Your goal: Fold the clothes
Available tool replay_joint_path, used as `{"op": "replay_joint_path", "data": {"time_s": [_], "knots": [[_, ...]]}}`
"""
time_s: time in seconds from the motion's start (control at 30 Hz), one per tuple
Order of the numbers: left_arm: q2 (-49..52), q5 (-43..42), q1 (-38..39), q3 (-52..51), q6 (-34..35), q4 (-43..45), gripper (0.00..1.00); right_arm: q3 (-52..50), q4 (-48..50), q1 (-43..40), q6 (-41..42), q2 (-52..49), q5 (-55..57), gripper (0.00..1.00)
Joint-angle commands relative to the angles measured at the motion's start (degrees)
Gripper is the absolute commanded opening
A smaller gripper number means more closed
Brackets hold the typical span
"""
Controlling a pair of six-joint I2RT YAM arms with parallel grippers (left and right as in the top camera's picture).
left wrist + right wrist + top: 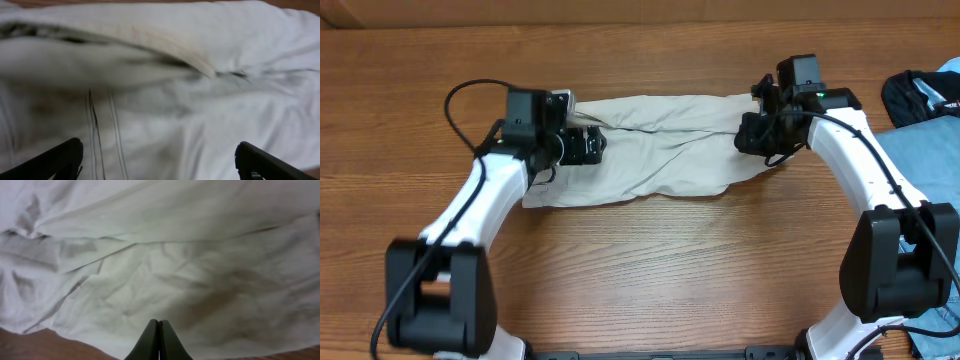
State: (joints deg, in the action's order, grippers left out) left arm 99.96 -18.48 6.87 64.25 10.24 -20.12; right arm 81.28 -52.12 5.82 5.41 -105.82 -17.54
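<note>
The pale beige shorts [660, 150] lie wrinkled and stretched left to right across the back of the wooden table. My left gripper [595, 145] is open, close over their left end. In the left wrist view its two fingers [157, 150] stand wide apart over the cloth [200, 100], with a seam and a folded edge beyond. My right gripper [750, 135] is at the shorts' right end. In the right wrist view its fingers [159, 322] are pressed together just above the wrinkled cloth [150, 255], and I see no cloth between the tips.
A blue cloth [920, 150] and a dark garment [920, 90] lie at the table's right edge, beside my right arm. Bare wooden table [670, 270] stretches in front of the shorts.
</note>
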Motion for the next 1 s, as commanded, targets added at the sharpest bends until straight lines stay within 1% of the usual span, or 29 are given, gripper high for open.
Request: {"op": "replay_joint_path", "data": {"time_s": [0.0, 0.17, 0.23, 0.33, 0.4, 0.47, 0.57, 0.7, 0.73, 0.87, 0.97], "knots": [[5.4, 0.0, -0.1, 5.9, -1.6, 2.9, 1.0, 1.2, 0.3, 1.4, -1.6, -0.6, -2.3, 0.04], [14.6, 1.6, -0.2, 13.7, 4.2, 3.9, 1.0, 0.4, 2.0, 2.5, -2.5, -3.1, -3.4, 0.04], [17.8, 1.5, -0.2, 15.9, 7.6, 3.6, 1.0, 0.4, 2.5, 2.8, -2.5, -5.2, -3.3, 0.04], [21.0, 1.5, -0.2, 17.4, 13.2, 1.8, 1.0, 0.4, 4.0, 2.9, -2.5, -8.4, -3.3, 0.04], [22.1, 1.5, -0.2, 17.4, 15.7, -1.4, 1.0, 0.4, 5.2, 2.9, -2.5, -10.7, -3.1, 0.04], [22.3, 1.9, -0.2, 17.4, 15.5, -5.9, 1.0, 0.4, 5.3, 2.8, -2.5, -12.5, -3.1, 0.07], [22.2, 6.1, -0.2, 17.4, 15.5, -14.8, 1.0, 0.4, 3.5, 2.8, -2.5, -14.1, -2.8, 0.07], [22.2, 14.8, -0.2, 17.4, 15.5, -26.6, 1.0, 0.4, -2.0, 2.8, -2.4, -14.3, -1.0, 0.06], [22.2, 17.1, -0.3, 17.3, 15.5, -29.1, 1.0, 0.4, -3.5, 2.8, -2.4, -14.3, -1.0, 0.04], [22.2, 21.8, -1.8, 17.3, 15.5, -34.8, 1.0, 0.4, -8.7, 2.8, -0.7, -14.3, 0.1, 0.04], [22.2, 21.5, -3.0, 17.3, 13.5, -35.5, 1.0, 0.5, -8.5, 2.8, -0.7, -13.9, 0.1, 0.06]]}}
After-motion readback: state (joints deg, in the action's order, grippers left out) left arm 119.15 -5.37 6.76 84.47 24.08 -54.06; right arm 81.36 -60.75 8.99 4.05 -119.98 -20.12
